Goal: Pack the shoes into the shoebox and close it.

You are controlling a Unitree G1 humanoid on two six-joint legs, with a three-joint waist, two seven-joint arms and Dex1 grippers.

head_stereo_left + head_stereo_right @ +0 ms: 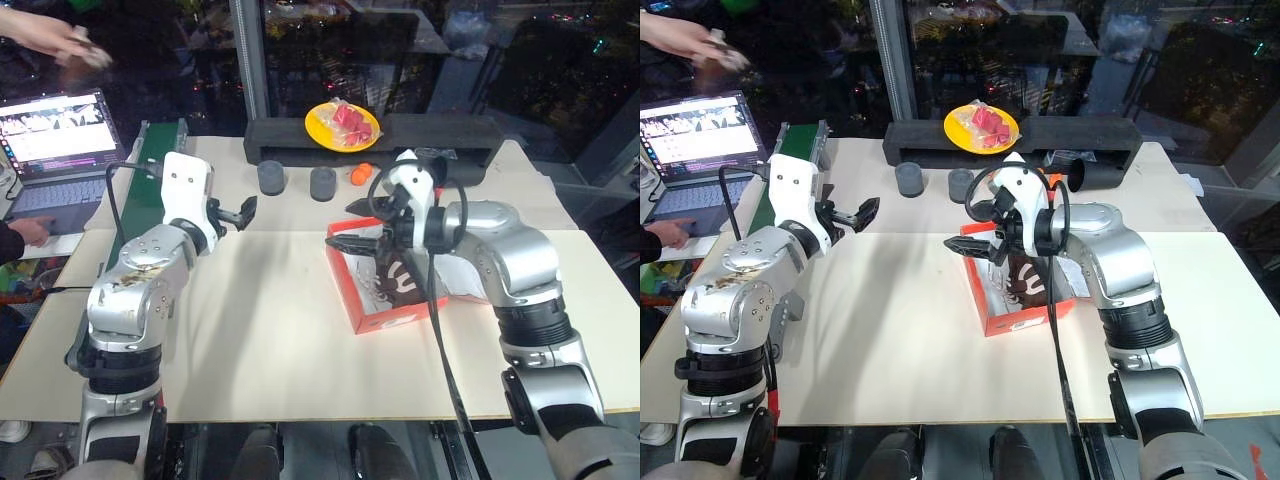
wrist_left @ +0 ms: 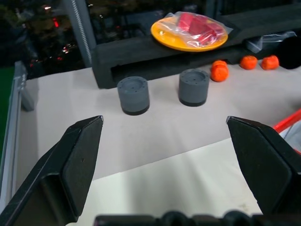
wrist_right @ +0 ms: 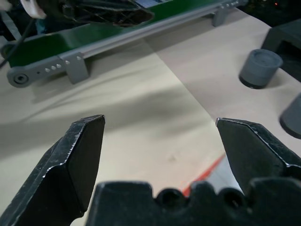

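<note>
The bench (image 1: 250,340) lies broad and bare in front of both tools, its near half free of things between the conveyor and the shoebox. Past the tools, along the far edge, runs a long black foam tray (image 1: 470,135) carrying a yellow plate (image 1: 320,128) of red pieces wrapped in clear plastic (image 1: 348,118). The shoebox (image 1: 372,322) sits just under and beside the right tool (image 1: 358,226), orange-red, its top open, with a dark-brown shoe (image 1: 400,280) with white marks inside it; whether a second shoe lies there cannot be told, and no writing on the box can be read. The right tool hangs above the box's far corner, jaws spread wide and empty. The left tool (image 1: 243,213), well apart from the box across open bench, also stands wide and holds nothing. Beyond the left tool stand two grey cylinders (image 2: 133,95), and beside them small orange fruits (image 2: 219,70). A green conveyor (image 3: 94,40) borders the bench outside the left tool, with a laptop (image 1: 60,140) and a person's hand (image 1: 30,232) further out.
</note>
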